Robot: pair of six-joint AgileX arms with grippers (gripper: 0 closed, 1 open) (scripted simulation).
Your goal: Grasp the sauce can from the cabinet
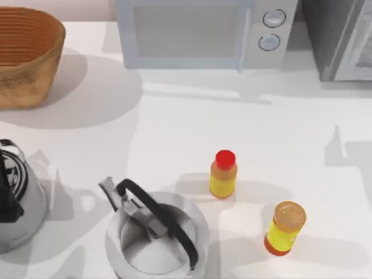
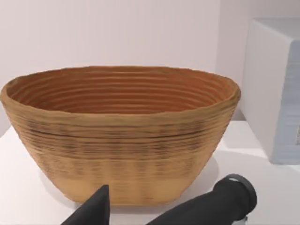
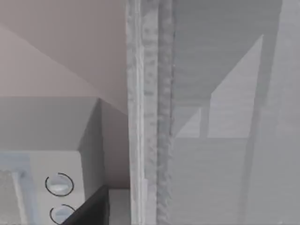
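From above, a white tabletop (image 1: 174,125) carries a woven basket (image 1: 26,55) at its far left corner, a pale microwave (image 1: 203,32) along the back edge, and a grey cabinet (image 1: 340,38) at the far right corner. Near the middle stands a yellow bottle with a red cap (image 1: 224,173); just to its right and nearer the front, an upside-down yellow bottle with a red cap (image 1: 285,228) stands well apart from it. A steel kettle with a black handle (image 1: 156,237) sits at the front, left of the bottles, and a second steel kettle (image 1: 17,200) is cut off by the left edge.

From the left wrist, the basket (image 2: 122,136) stands upright on the tabletop, open side up, with a corner of the microwave (image 2: 276,89) beside it. One dark fingertip (image 2: 96,208) of the left claw pokes into the bottom of the picture, next to a black kettle handle (image 2: 218,206); whether the left claw is spread or pressed together cannot be told.

From the right wrist, the camera looks close at the cabinet's grey side and its pale front edge (image 3: 145,112), with the microwave's two dials (image 3: 59,183) beyond it. A dark sliver near the bottom edge (image 3: 91,208) cannot be identified, so the right claw's state cannot be told either. Where the sauce can sits cannot be told from these pictures.
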